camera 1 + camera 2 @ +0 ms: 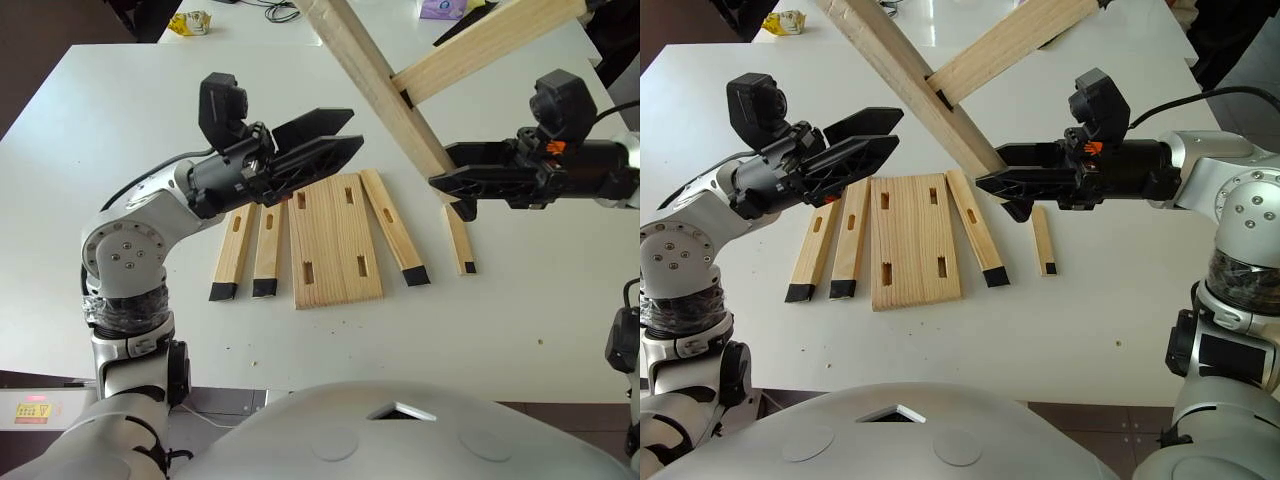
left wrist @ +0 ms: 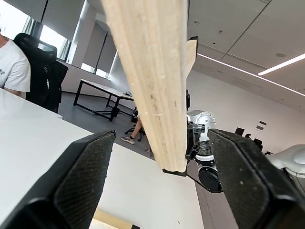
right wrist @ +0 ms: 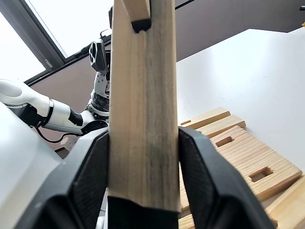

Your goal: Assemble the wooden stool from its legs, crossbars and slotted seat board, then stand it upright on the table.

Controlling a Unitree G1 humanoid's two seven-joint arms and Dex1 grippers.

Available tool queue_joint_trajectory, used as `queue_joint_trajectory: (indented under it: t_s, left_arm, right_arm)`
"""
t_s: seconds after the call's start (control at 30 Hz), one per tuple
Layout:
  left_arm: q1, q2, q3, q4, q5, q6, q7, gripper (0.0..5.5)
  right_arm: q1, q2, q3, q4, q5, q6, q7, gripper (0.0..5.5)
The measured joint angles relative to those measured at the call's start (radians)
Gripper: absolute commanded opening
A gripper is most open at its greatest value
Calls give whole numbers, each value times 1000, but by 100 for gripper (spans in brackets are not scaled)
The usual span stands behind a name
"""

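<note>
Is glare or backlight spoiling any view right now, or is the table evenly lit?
Right wrist view: the bright window behind washes out, yet the held leg reads clearly. Left wrist view: ceiling light strip bright, harmless. Left eye view: table evenly lit, no glare on the seat board.

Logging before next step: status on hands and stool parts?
Left hand open, above loose pieces. Right hand shut on leg, crossbar attached, held tilted over table. Seat board flat, unassembled. Nothing between left hand and leg.

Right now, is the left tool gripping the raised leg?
No, the left tool is open and clear of the leg, which the right tool clamps.
</note>
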State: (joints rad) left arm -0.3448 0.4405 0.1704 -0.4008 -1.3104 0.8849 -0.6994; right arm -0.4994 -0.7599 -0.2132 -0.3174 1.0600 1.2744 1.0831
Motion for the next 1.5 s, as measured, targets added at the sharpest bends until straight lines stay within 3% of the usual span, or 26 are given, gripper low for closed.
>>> queue_joint_trajectory:
  t_s: [0.83, 1.13, 1.5]
  left_arm:
    - [-41, 11, -57, -22, -67, 16, 24, 358]
    - [-46, 15, -53, -17, -109, 17, 24, 213]
    - [-47, 25, -53, -15, -110, 23, 26, 207]
  right_arm:
    - [18, -65, 96, -36, 39, -51, 91, 212]
    - [36, -66, 107, -48, 40, -58, 91, 212]
    - [43, -75, 125, -41, 41, -80, 102, 212]
